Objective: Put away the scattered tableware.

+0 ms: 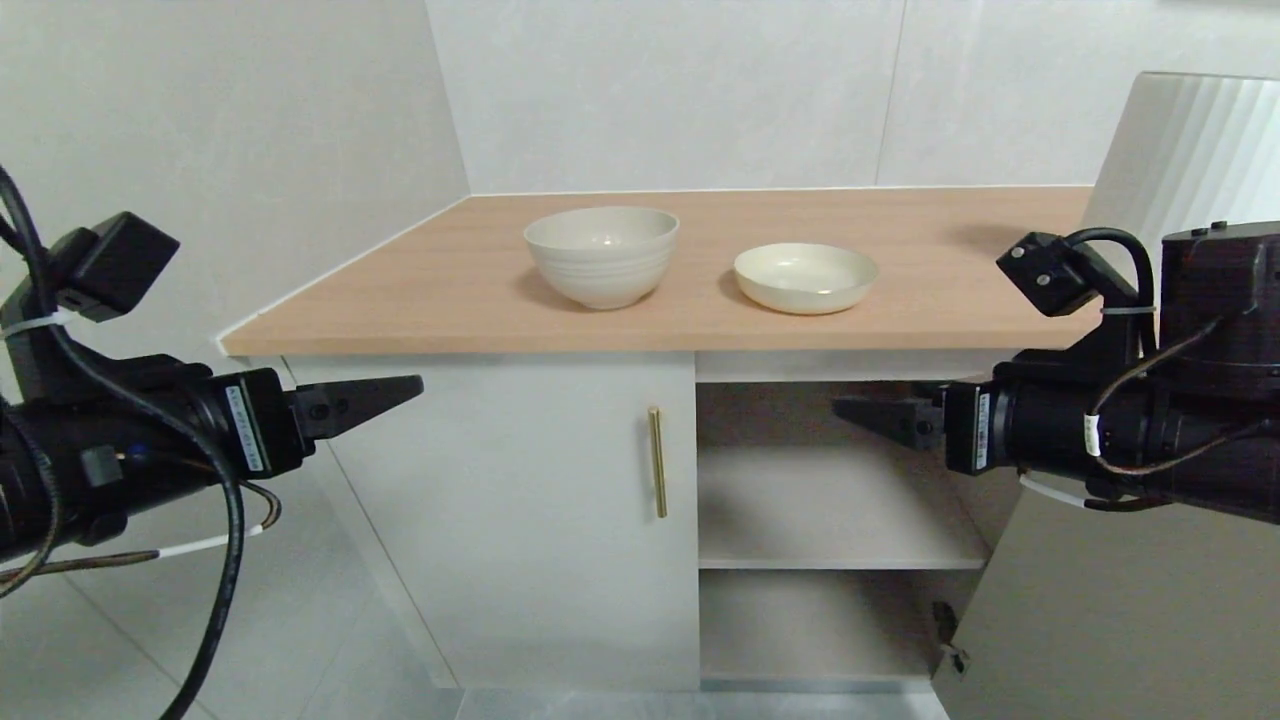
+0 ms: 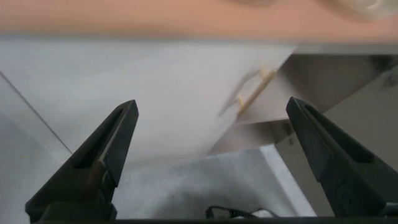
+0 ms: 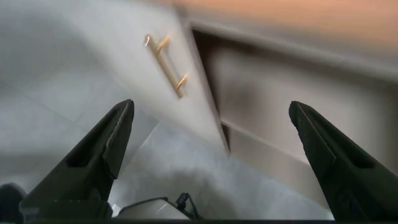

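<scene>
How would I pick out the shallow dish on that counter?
Find the wooden counter above the white cabinet. Two cream pieces sit on it, apart. The shallow dish is the one above the open shelves, low and wide, unlike the tall deep bowl beside it.

I have a light wooden counter (image 1: 930, 290) above both pincers. Between the left pincer (image 1: 402, 387) and the right pincer (image 1: 848, 408) sits a closed white cabinet door (image 1: 520, 500) with a slim brass bar handle (image 1: 657, 462). Behind the right pincer is a white cabinet shelf (image 1: 830, 500).
</scene>
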Available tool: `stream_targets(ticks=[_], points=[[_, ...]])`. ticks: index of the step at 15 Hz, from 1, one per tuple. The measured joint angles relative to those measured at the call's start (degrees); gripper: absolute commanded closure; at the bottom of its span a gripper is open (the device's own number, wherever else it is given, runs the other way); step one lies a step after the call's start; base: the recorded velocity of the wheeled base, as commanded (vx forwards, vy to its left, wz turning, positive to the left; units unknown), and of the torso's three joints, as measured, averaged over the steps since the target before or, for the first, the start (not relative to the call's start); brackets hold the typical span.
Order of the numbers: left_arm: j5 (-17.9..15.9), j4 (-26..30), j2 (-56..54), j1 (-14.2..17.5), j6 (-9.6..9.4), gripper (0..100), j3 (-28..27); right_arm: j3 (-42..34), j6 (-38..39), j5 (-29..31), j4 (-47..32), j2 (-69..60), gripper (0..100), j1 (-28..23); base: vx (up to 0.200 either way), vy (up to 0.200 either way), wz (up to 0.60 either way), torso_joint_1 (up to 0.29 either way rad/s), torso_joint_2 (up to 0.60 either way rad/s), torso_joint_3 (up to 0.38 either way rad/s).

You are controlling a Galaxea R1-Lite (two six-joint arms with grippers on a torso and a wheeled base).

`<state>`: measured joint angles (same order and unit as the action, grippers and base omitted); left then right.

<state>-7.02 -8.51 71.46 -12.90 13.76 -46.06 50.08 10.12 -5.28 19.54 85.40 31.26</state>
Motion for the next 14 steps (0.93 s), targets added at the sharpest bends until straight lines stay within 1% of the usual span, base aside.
stream_targets(ticks=[7, 14], points=[[-0.09, -0.05, 1.24, -0.02, 0.02, 0, 0.11, 0.02, 0.00, -0.05, 0.02, 0.68, 0, -0.09, 0.000, 0.000, 0.00, 0.180, -0.49, -0.287], [-0.06, -0.11, 2.62, -0.02, 0.00, 0, 0.30, 0.02, -0.07, 0.09, 0.87, 1.82, 0, -0.23, 0.000, 0.000, 0.00, 0.212, -0.50, -0.281]])
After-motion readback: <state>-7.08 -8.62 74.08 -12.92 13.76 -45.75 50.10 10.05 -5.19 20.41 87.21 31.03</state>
